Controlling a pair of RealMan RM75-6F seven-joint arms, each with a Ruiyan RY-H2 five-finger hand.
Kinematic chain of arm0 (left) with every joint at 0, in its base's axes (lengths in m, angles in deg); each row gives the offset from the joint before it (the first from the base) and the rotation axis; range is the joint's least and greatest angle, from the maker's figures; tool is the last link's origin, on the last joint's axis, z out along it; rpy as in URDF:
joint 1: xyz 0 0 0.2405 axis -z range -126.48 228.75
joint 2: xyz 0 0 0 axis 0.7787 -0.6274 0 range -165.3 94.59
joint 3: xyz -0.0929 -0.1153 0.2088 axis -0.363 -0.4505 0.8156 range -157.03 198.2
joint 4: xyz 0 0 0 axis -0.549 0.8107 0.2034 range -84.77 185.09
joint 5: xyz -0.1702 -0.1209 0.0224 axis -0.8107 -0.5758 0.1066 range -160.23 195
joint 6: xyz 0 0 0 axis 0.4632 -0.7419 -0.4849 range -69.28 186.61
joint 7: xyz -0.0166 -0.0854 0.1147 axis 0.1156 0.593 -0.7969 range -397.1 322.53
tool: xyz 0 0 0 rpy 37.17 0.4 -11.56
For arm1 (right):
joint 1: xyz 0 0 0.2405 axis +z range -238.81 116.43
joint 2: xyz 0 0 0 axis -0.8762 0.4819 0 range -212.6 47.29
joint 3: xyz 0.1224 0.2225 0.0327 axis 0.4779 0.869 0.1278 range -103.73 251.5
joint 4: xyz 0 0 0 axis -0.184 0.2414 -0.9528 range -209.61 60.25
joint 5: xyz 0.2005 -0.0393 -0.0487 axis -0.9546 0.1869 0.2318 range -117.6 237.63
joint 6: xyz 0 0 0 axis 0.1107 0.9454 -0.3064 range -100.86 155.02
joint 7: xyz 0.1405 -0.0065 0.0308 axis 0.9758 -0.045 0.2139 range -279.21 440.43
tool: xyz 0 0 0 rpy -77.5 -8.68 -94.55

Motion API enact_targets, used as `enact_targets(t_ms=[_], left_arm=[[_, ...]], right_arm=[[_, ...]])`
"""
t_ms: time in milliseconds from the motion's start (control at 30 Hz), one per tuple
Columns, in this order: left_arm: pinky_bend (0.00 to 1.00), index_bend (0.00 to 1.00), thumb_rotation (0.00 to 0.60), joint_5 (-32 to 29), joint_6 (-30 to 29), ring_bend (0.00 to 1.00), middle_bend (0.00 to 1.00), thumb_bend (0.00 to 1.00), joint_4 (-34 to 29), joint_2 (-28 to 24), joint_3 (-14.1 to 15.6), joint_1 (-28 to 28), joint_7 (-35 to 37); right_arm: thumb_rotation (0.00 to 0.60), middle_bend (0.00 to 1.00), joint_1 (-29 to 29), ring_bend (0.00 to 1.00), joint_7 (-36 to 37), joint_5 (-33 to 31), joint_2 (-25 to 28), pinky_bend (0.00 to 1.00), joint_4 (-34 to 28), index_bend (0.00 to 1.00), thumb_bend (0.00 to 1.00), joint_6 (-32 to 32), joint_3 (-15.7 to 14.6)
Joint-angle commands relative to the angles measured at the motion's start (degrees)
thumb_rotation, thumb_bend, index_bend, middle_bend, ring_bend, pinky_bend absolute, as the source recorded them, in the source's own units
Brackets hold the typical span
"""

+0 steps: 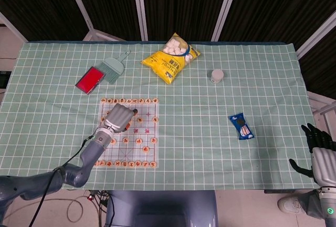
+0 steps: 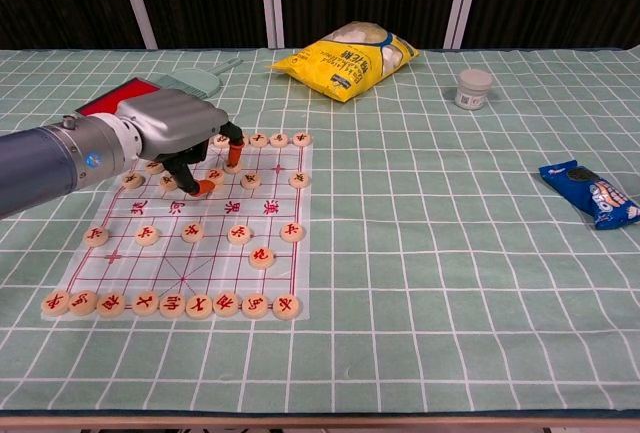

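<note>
counter (image 1: 252,80): covered all over by a green cloth with a white grid, dark curtain panels with pale posts behind it. The cloth looks soft, so anything dragged across it could bunch it up.
board (image 2: 270,283): thin see-through sheet with red lines, lying under the left hand and stretching toward the robot. My worry is that it's light, so a palm dragging on it would probably slide the whole sheet and every disc on it.
left hand (image 2: 178,130): hovering low over the far rows of the board, knuckles up, orange fingertips (image 2: 233,150) curled down among the discs. Can't tell for sure if it has one pinched or is only touching them; nothing is clearly lifted.
right hand (image 1: 320,151): way off to the right, past the counter edge, fingers spread, holding nothing.
discs (image 2: 240,235): round wooden chess pieces with red or black marks. The ones by the fingertips sit close together, so a finger coming down could easily nudge a neighbour out of place. One row sits at the near edge, well away from the hand.
yellow bag (image 1: 170,57): beyond the hand, to its right, white lumps showing at the top.
red box (image 1: 90,79): beyond the hand, to its left, touching a green brush (image 1: 114,67).
blue packet (image 1: 242,126): far right of the left hand, lying flat.
small jar (image 2: 474,88): white, upright, well beyond and right.
</note>
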Motion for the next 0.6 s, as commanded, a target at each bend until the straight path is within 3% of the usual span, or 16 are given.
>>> enact_targets(t_ms=[33, 300, 400, 467, 600], left_arm=[[0.95, 0.36, 0.600, 0.15, -0.19, 0.95, 1.00, 0.27, -0.25, -0.21, -0.02, -0.09, 0.38], [0.95, 0.35, 0.600, 2.20, -3.36, 0.94, 1.00, 0.26, -3.87, -3.02, -0.37, -1.54, 3.07], [0.91, 0.32, 0.600, 3.73, -7.02, 0.89, 0.94, 0.23, -7.51, -5.80, -0.54, -3.49, 4.86], [0.84, 0.25, 0.600, 4.81, -9.60, 0.80, 0.83, 0.22, -10.18, -7.86, -0.32, -5.10, 5.90], [0.54, 0.03, 0.600, 7.93, -16.18, 0.41, 0.38, 0.18, -16.99, -13.48, 1.44, -10.01, 8.66]], right_arm=[[0.600, 0.00, -0.01, 0.00, -0.01, 0.00, -0.02, 0.00, -0.02, 0.00, 0.27, 0.00, -0.02], [0.600, 0.00, -0.06, 0.00, 0.00, 0.07, -0.05, 0.00, 0.08, 0.00, 0.27, 0.21, 0.04], [0.600, 0.00, -0.07, 0.00, -0.13, 0.29, -0.11, 0.00, 0.21, 0.00, 0.27, 0.36, -0.01], [0.600, 0.00, -0.08, 0.00, -0.26, 0.39, -0.18, 0.00, 0.31, 0.00, 0.27, 0.43, -0.03], [0.600, 0.00, -0.04, 0.00, -0.74, 0.50, -0.30, 0.00, 0.48, 0.00, 0.27, 0.54, -0.04]])
